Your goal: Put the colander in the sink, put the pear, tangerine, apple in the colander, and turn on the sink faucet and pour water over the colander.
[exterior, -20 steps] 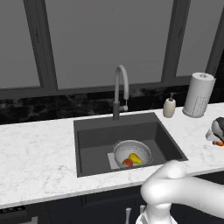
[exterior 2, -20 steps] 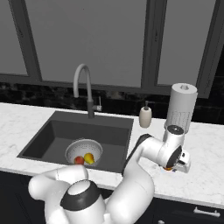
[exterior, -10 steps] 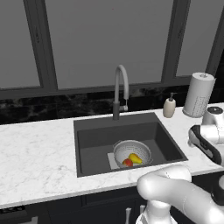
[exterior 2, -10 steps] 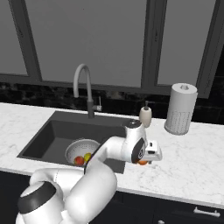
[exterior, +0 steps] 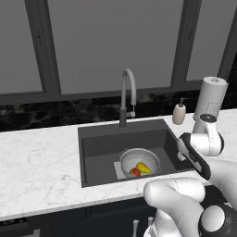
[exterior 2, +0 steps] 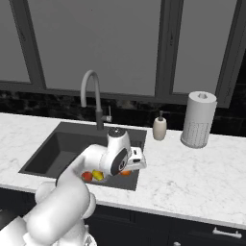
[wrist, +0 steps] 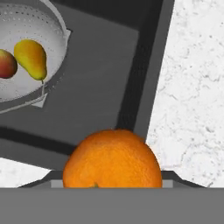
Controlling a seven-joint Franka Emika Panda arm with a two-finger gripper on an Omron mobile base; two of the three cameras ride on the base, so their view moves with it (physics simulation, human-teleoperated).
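Note:
In the hand view the orange tangerine (wrist: 112, 159) sits between my gripper's jaws, hanging over the sink's right rim. From the right base view, my gripper (exterior 2: 129, 169) is shut on the tangerine (exterior 2: 125, 172) at the dark sink's (exterior 2: 53, 149) front right corner. The silvery colander (exterior: 140, 157) stands on the sink (exterior: 102, 148) bottom and holds the yellow pear (exterior: 143, 167) and the red apple (exterior: 134, 171). The hand view shows the colander (wrist: 57, 30), pear (wrist: 31, 57) and apple (wrist: 6, 63) up and to the left of the held fruit. The faucet (exterior: 126, 92) rises behind the basin, with no water running.
A soap dispenser (exterior: 179, 113) and a paper towel roll (exterior: 210, 99) stand on the white marble counter (exterior 2: 192, 168) right of the sink. Dark window panels run along the back wall. My own arm crosses the sink's right side.
My arm has swung left from over the right counter to the sink's right edge, carrying the tangerine. The colander, pear and apple have stayed put.

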